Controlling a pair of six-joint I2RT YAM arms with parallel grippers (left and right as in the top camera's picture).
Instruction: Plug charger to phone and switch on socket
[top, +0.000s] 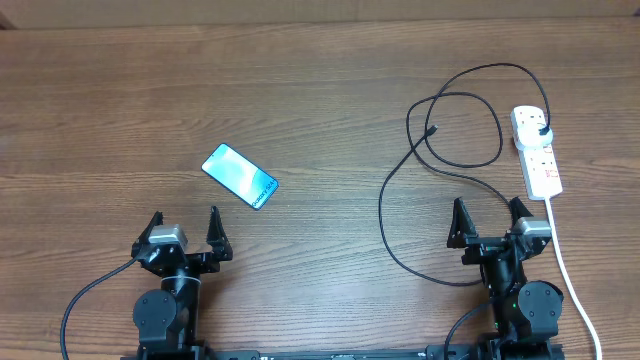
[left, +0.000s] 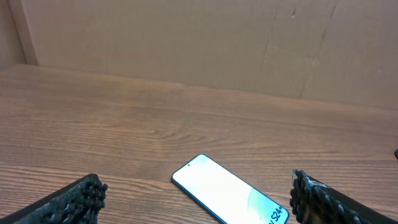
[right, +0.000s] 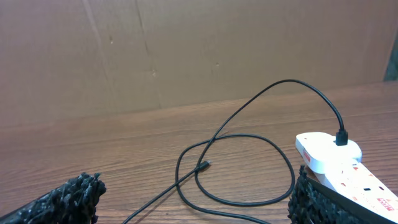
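The worktop (top: 300, 90) is brown wood-grain laminate, matte, with fine streaks running across it. Behind it stands a plain tan panel wall (left: 186, 43) with a few vertical seams. The phone (top: 240, 176) is a slim rectangle with rounded corners and a glossy blue-teal screen. It lies flat and slanted on the left half of the worktop, just ahead of the left end effector (top: 184, 216). The charger (top: 381, 205) is a thin black cable curled in loose loops on the right half. Its small connector tip (top: 432, 129) lies free on the wood, and its black plug (top: 543, 130) sits in a white adapter on the socket (top: 538, 152). The socket is a white elongated strip with red markings, trailing a thick white cord (top: 570, 270). The right end effector (top: 487, 206) hovers near the strip. Both end effectors are spread wide and hold nothing, their black fingers (left: 81, 196) showing rough, knobbly pads.
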